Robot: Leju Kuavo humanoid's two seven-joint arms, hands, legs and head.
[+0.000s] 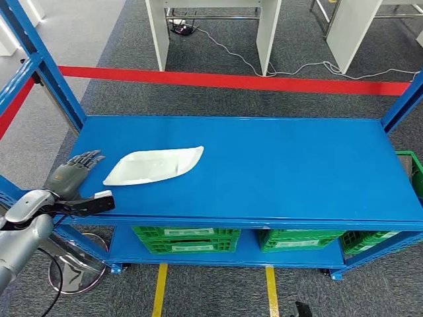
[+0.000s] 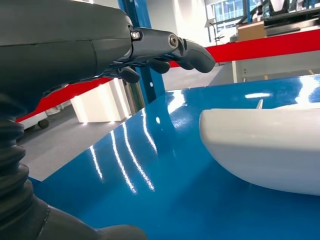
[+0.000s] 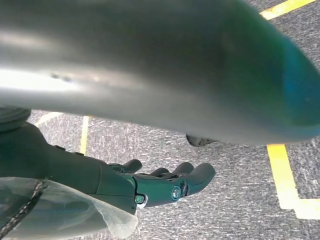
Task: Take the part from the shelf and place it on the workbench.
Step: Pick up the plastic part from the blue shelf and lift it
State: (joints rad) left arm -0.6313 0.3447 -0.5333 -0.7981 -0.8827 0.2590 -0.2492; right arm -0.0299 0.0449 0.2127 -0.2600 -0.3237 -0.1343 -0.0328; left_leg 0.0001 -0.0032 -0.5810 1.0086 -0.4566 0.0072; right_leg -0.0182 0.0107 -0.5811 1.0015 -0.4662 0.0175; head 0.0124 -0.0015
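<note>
A flat white part (image 1: 154, 165), pointed at one end, lies on the blue shelf top (image 1: 279, 172) towards its left side. My left hand (image 1: 75, 170) hovers at the shelf's left edge, just left of the part, fingers stretched out and apart, holding nothing. In the left wrist view the fingers (image 2: 181, 47) reach out above the glossy blue surface with the white part (image 2: 264, 150) close beside them, not touching. My right hand (image 3: 151, 185) hangs over the grey carpet, fingers loosely extended and empty.
Blue uprights (image 1: 45, 63) frame the shelf at left and right. Green crates (image 1: 187, 239) sit on the lower shelf level. A red floor line (image 1: 239, 80) and white table legs (image 1: 158, 33) lie beyond. Yellow floor tape (image 1: 160, 290) runs below the shelf.
</note>
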